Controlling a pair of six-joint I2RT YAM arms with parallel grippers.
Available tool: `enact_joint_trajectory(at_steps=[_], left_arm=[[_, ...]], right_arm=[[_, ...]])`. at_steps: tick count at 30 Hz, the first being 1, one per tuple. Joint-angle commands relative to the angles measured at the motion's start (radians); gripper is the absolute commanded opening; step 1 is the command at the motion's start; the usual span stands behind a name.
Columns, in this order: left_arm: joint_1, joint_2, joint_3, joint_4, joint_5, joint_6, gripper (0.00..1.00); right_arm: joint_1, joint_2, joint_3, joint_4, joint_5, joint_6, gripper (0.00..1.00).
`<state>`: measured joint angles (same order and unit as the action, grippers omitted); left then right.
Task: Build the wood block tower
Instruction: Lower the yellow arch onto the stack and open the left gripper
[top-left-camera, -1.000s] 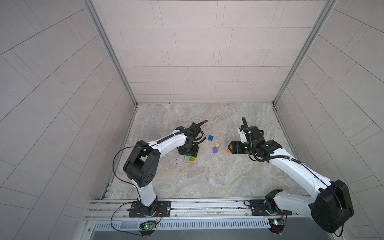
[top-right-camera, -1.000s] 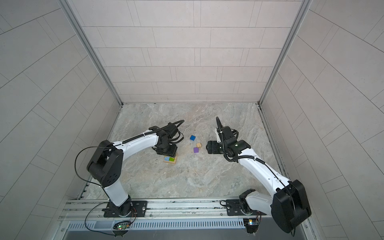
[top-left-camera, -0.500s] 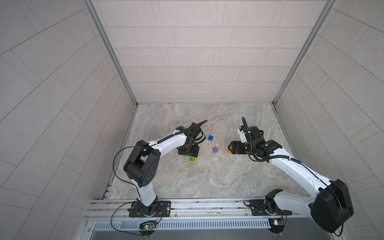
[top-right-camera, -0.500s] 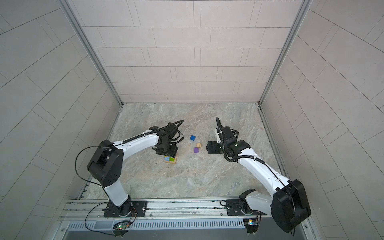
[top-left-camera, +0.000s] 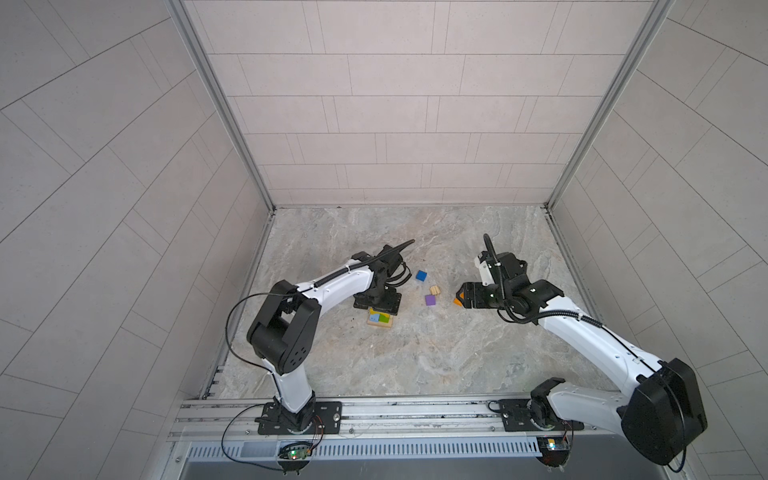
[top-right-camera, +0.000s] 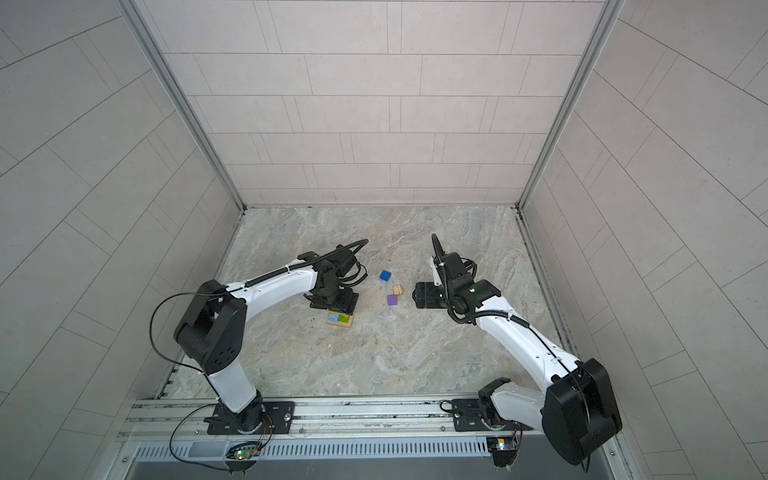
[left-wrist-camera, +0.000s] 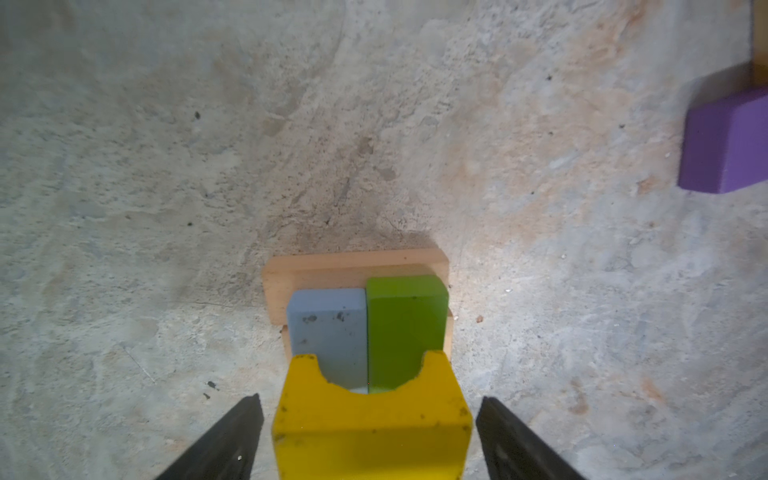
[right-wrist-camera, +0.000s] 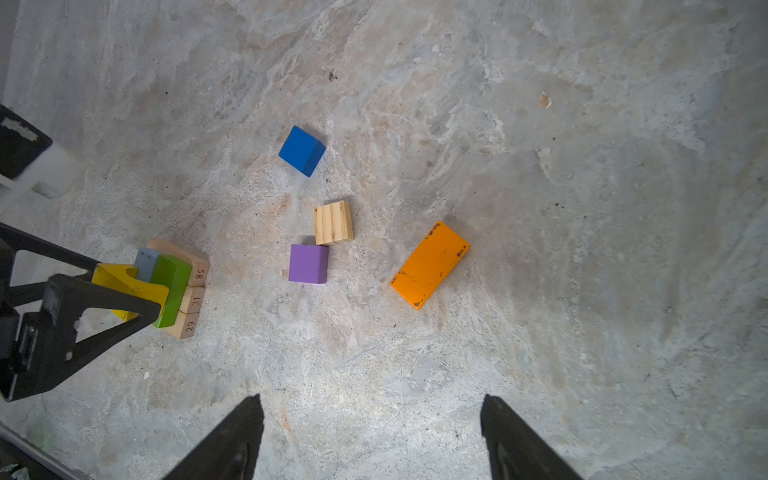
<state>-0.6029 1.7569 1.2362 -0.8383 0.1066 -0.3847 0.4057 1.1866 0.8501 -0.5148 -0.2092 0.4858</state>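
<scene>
From my screens, the tower (top-left-camera: 379, 319) stands on the bench (right-wrist-camera: 540, 374) under the left tool (left-wrist-camera: 369, 401). Its base is three tan bars (right-wrist-camera: 195, 297) laid side by side. On them lie a light-blue bar (left-wrist-camera: 328, 332) and a green bar (left-wrist-camera: 405, 328), touching along their long sides. A yellow block (left-wrist-camera: 372, 432) with a half-round notch rests across one end of those two bars.

The left tool is spread wide and straddles the yellow block. I see a thin gap of bench on each side between finger and block, so it grips nothing.

The loose pieces all lie on the bench on the side of the tower that faces the right arm. The purple cube (right-wrist-camera: 308, 264) is the nearest to the tower but well apart from it. A ribbed tan block (right-wrist-camera: 333, 222) sits just beside the purple cube's corner; I cannot tell whether they touch. The dark-blue cube (right-wrist-camera: 301, 150) lies beyond those two, apart from both. The orange bar (right-wrist-camera: 430, 265) lies flat, farthest from the tower, past the purple cube.

The right tool (right-wrist-camera: 370, 401) hangs over the bench near the orange bar, spread wide, with only bare bench between its fingers.
</scene>
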Motion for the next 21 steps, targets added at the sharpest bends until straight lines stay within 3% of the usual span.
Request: enact_joint_trajectory(at_steps=[1, 6, 13, 21], left_arm=[[-0.005, -0.056, 0.044, -0.053, -0.025, 0.008, 0.91], [-0.005, -0.115, 0.072, -0.092, -0.050, 0.019, 1.00], [0.001, -0.200, 0.092, -0.142, -0.062, 0.058, 1.00], [0.031, -0.279, 0.039, -0.147, 0.047, 0.114, 1.00]], right_arm=[[0.005, 0.012, 0.002, -0.028, 0.052, -0.025, 0.84], [0.003, 0.032, -0.001, -0.032, 0.106, -0.015, 0.85], [0.004, 0.117, 0.015, -0.023, 0.154, 0.030, 0.84], [0.005, 0.303, 0.097, -0.044, 0.162, 0.073, 0.81]])
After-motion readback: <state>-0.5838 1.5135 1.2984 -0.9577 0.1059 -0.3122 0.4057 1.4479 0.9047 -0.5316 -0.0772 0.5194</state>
